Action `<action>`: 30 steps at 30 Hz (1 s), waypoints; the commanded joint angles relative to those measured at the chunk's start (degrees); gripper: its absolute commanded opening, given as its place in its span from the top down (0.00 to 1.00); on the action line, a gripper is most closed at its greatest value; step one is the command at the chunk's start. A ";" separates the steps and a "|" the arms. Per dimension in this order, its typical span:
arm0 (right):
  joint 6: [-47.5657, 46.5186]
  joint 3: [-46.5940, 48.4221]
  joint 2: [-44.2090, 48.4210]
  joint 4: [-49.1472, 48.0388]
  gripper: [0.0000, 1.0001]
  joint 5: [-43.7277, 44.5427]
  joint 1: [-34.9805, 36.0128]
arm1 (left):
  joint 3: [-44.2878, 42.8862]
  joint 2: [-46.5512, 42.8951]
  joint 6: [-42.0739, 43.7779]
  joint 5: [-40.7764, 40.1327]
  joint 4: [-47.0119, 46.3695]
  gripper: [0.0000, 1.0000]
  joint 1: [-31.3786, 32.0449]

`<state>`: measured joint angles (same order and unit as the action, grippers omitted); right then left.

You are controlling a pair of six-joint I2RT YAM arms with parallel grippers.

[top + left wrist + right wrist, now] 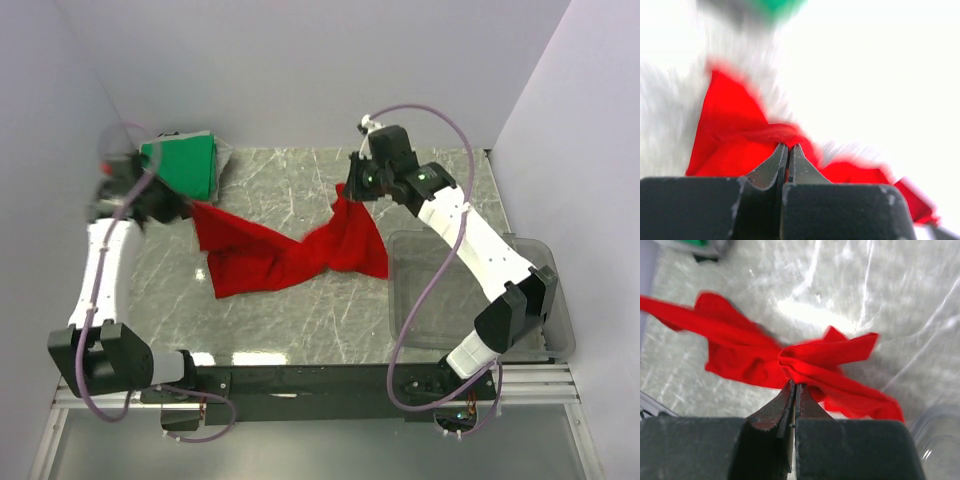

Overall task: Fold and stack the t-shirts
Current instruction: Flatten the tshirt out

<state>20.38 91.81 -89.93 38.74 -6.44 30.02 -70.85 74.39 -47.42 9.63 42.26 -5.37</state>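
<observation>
One red t-shirt (280, 255): left gripper (789, 147), right gripper (795, 385) pinching.

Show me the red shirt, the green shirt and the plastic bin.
red shirt (260, 262): top view, bunched middle.
green shirt (185, 165): top view, folded top.
plastic bin (392, 285): top view, left rim.

Two t-shirts in view: one red t-shirt (290, 255) and one green t-shirt (185, 165). One clear plastic bin (415, 260). Two robot arms, each with one gripper — the left gripper (789, 150) and the right gripper (795, 387). One marble-patterned table (280, 330).
</observation>
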 commanded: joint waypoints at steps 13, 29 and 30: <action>-2.38 -28.59 24.53 5.01 0.84 -2.00 0.39 | 2.88 -24.71 -8.30 -2.59 3.16 1.00 -14.32; -2.37 -15.46 3.58 -5.76 0.37 2.03 0.56 | 12.66 -32.46 -1.54 -1.98 13.46 1.00 -14.41; -2.10 -13.61 1.10 -6.30 0.38 2.30 0.57 | 12.84 -32.81 -1.36 -1.72 13.81 1.00 -14.41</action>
<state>18.63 73.06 -81.43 38.46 -6.39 30.48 -57.43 43.33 -51.09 8.64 54.39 -19.64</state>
